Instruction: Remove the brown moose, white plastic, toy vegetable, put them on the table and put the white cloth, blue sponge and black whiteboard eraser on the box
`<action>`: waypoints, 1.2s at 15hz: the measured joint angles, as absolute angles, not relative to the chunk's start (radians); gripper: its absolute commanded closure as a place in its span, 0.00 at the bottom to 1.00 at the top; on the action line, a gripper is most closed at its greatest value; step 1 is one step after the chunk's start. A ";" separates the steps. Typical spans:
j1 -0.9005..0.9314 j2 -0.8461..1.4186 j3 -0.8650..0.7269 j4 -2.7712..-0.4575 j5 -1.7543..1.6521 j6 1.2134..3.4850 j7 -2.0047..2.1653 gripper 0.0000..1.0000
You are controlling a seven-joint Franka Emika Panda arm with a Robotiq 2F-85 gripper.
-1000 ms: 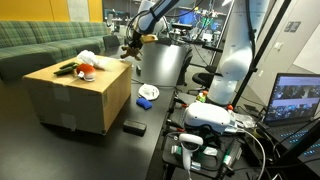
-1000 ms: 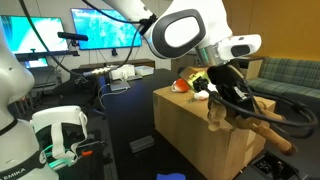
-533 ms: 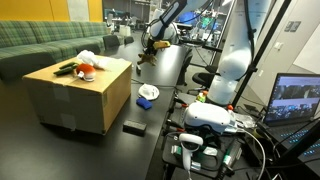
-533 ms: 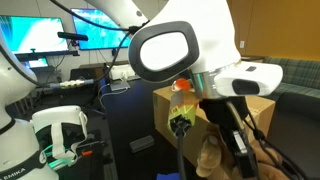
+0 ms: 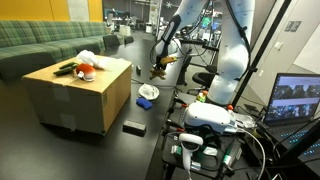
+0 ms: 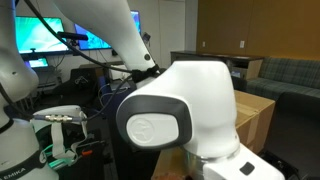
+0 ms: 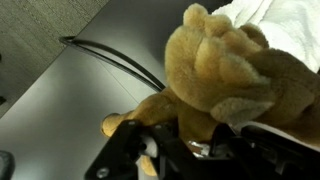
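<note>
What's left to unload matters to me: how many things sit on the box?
3: the toy vegetable and the red-and-white toy on the box top, and the white plastic right behind them. Anything behind those may be hidden.

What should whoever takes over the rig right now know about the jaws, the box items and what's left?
Gripper: jaws shut on the brown moose, held above the table, not yet set down.
On the box: toy vegetable, red-and-white toy and white plastic, all yet to be removed.
On the table: white cloth and blue sponge lying together, black whiteboard eraser nearer the camera.
Done: nothing placed yet.
Left: set the moose down, clear the box, then move cloth, sponge and eraser onto it.
</note>
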State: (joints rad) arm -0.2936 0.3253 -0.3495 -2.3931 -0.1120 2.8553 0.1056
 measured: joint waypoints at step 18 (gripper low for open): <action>-0.292 0.776 -0.333 -2.012 0.029 2.945 0.163 0.12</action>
